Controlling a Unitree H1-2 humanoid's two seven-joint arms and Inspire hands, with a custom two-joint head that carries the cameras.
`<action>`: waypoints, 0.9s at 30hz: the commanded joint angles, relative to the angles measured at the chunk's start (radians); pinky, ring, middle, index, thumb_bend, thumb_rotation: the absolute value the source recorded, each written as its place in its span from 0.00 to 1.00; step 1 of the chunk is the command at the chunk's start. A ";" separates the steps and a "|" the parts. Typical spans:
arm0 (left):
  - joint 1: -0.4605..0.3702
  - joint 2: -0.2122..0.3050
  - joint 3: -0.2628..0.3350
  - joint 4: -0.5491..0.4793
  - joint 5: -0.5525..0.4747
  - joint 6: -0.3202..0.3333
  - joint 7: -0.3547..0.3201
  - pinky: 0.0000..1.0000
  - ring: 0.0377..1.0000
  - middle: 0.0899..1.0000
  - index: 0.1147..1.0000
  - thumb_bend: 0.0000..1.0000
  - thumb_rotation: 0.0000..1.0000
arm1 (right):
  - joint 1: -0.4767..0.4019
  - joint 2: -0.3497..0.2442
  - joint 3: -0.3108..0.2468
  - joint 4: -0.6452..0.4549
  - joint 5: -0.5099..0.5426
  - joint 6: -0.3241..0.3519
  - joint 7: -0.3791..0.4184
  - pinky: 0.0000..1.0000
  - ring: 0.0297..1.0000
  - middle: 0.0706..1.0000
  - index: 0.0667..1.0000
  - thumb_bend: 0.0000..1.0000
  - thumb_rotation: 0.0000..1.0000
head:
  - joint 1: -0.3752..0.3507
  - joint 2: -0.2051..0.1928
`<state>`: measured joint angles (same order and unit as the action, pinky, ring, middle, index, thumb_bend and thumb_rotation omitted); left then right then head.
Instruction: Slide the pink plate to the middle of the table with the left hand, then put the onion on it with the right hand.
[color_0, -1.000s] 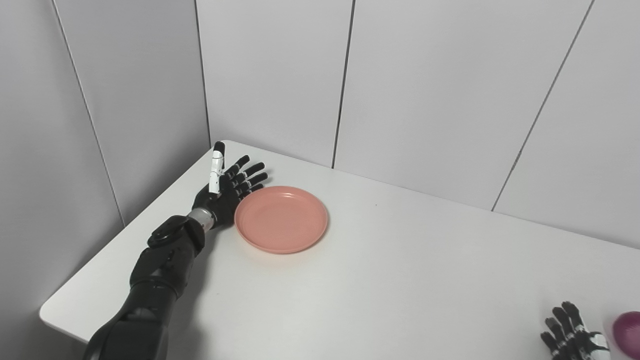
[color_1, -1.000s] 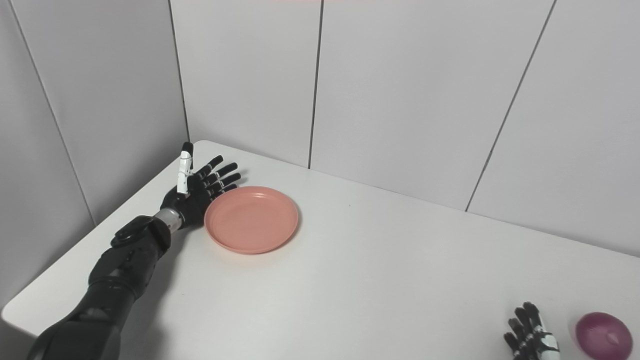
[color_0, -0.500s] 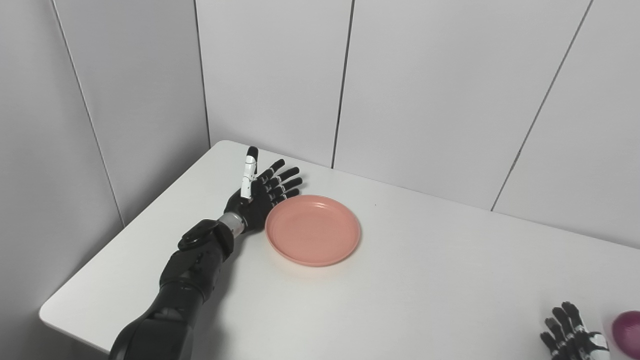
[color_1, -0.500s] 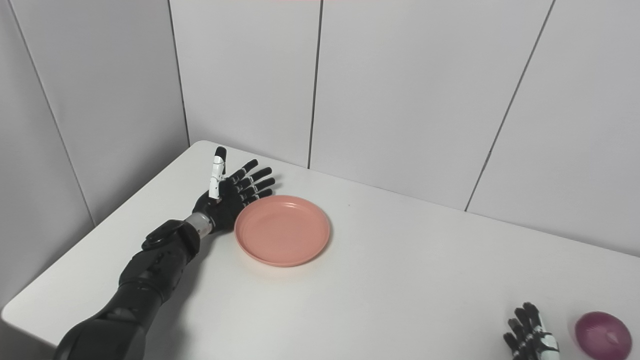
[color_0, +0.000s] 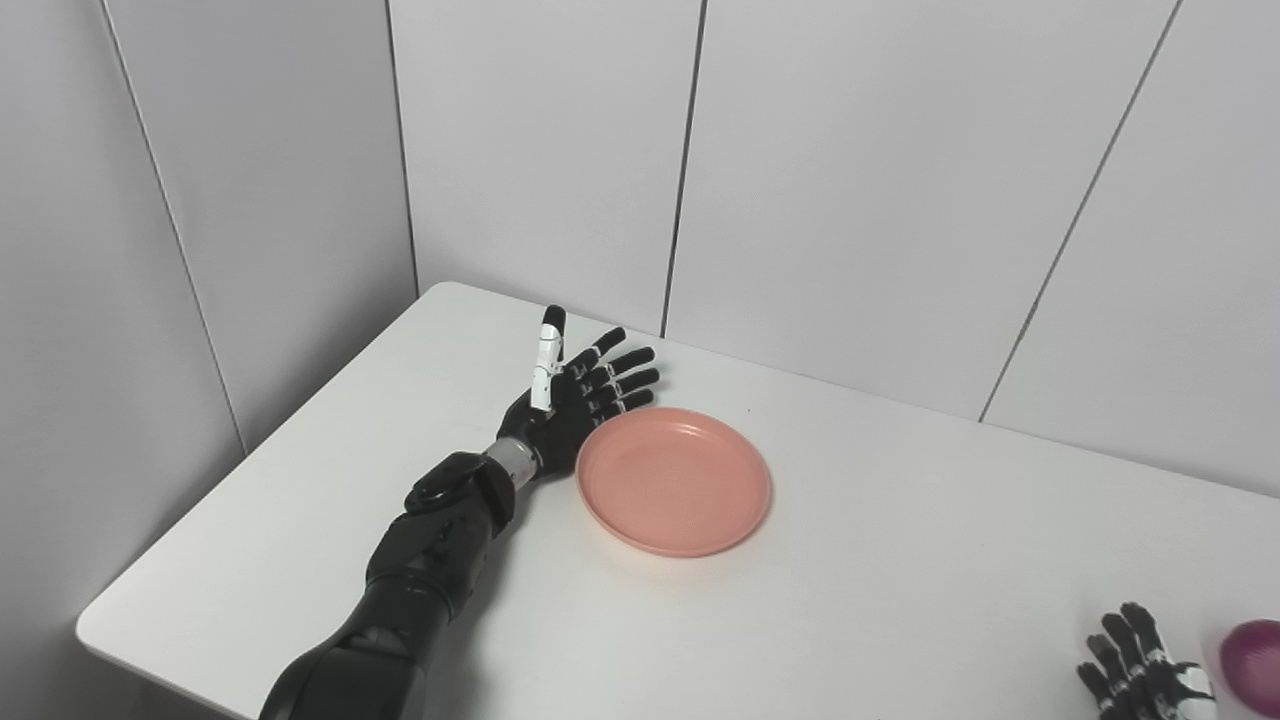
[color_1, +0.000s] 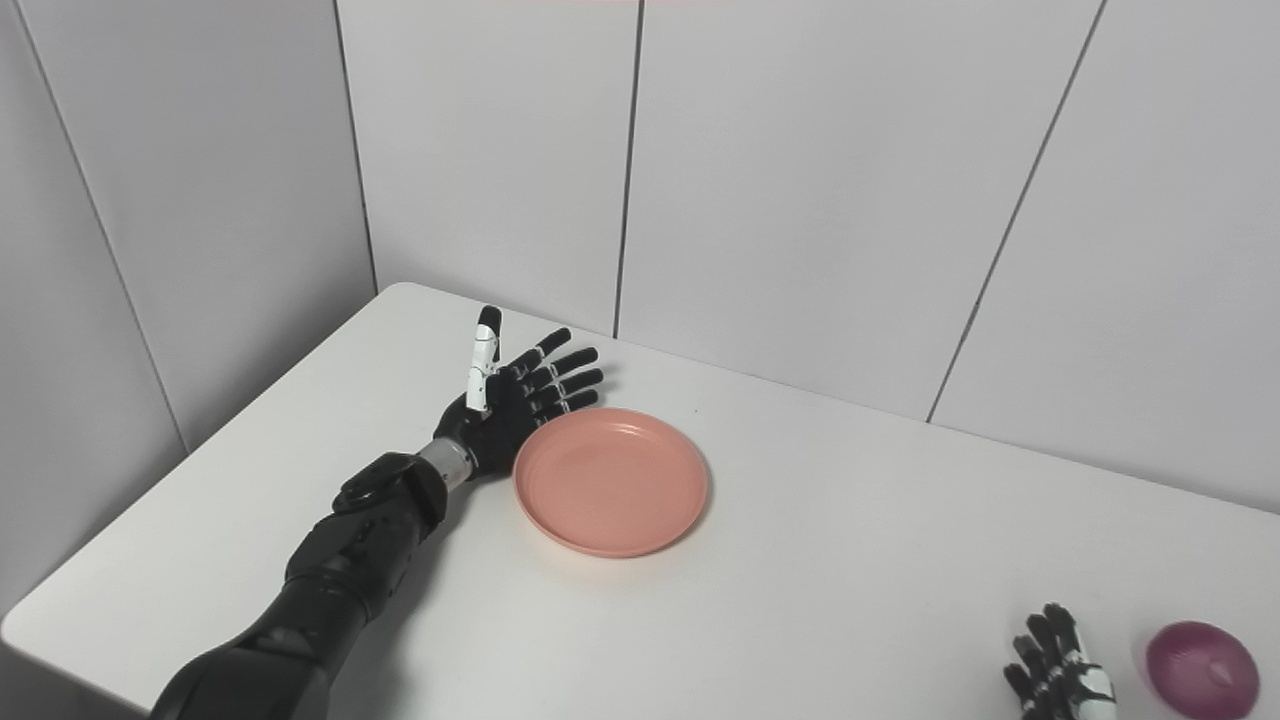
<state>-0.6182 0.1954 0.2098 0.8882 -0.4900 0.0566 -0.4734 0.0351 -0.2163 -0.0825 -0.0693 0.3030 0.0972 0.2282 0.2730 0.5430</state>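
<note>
- The pink plate (color_0: 673, 481) lies flat on the white table (color_0: 880, 600), and I use it as the landmark for every place below.
- The plate is empty and stands upright on its base, with the hollow side up.
- The left hand (color_0: 572, 400) is at the plate's left rim, on the side toward the back wall, and its palm edge appears to touch this rim.
- This hand is open: the fingers (color_0: 622, 372) are stretched and spread, pointing over the far-left edge of the plate, and the thumb, which has white segments, stands up away from them. It holds nothing.
- The left forearm runs from the plate's left side down to the bottom edge of the picture.
- The onion (color_1: 1201, 669), purple and round, rests on the table well apart from the plate, far to the right of it and nearer to the robot.
- The right hand (color_1: 1058, 672) is between the plate and the onion, just beside the onion on its left, but not touching it.
- Only the upper fingers of this hand are in view; they are spread and hold nothing, so it looks open.
- Behind the plate there is a wall (color_0: 850, 180) of grey panels with dark seams.
</note>
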 joint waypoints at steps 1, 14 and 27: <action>0.049 -0.036 -0.043 0.028 0.054 0.055 0.003 0.84 0.80 0.80 0.93 0.88 0.97 | -0.008 0.006 0.009 0.015 0.003 0.006 0.011 1.00 1.00 1.00 1.00 0.82 1.00 | -0.007 0.002; 0.112 -0.102 -0.125 -0.118 0.061 0.114 0.008 0.81 0.78 0.77 0.93 0.89 0.96 | -0.016 0.018 0.017 0.038 -0.008 -0.023 0.018 1.00 1.00 1.00 1.00 0.85 1.00 | -0.040 0.012; 0.170 -0.123 -0.180 -0.288 0.068 0.221 0.032 0.82 0.80 0.80 0.96 0.87 1.00 | -0.028 0.073 0.035 0.036 -0.049 -0.031 -0.011 1.00 1.00 1.00 1.00 0.88 1.00 | -0.184 0.068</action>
<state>-0.4810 0.0825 0.0396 0.5762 -0.4503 0.1895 -0.4765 0.0188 -0.1748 -0.0757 -0.0498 0.2572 0.0737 0.2149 0.0890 0.6121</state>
